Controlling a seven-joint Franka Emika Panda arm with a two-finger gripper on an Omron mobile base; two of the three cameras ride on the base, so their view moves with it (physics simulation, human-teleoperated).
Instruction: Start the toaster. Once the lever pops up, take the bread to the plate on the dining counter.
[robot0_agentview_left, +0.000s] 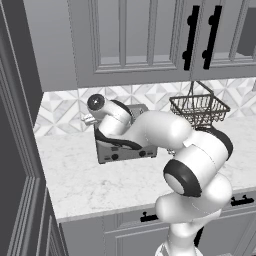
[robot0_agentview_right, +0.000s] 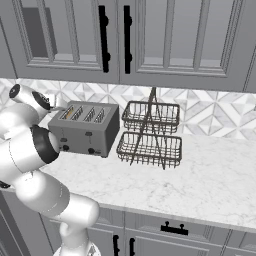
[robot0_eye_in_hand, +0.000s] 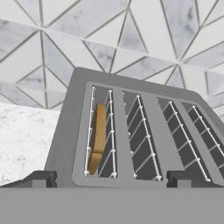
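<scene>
Pretty flat, even rendered light, no glare anywhere. Soft faint shadows under the boxy grey metal toaster (robot0_agentview_right: 85, 129) on the white marble worktop (robot0_agentview_right: 210, 180). Slightly low-res, otherwise sharp.

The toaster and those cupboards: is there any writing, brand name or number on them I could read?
None. The toaster is plain grey metal; its black knobs and levers carry no marks that can be made out.
The cabinet doors, wire baskets and tiled wall bear no text either.
</scene>
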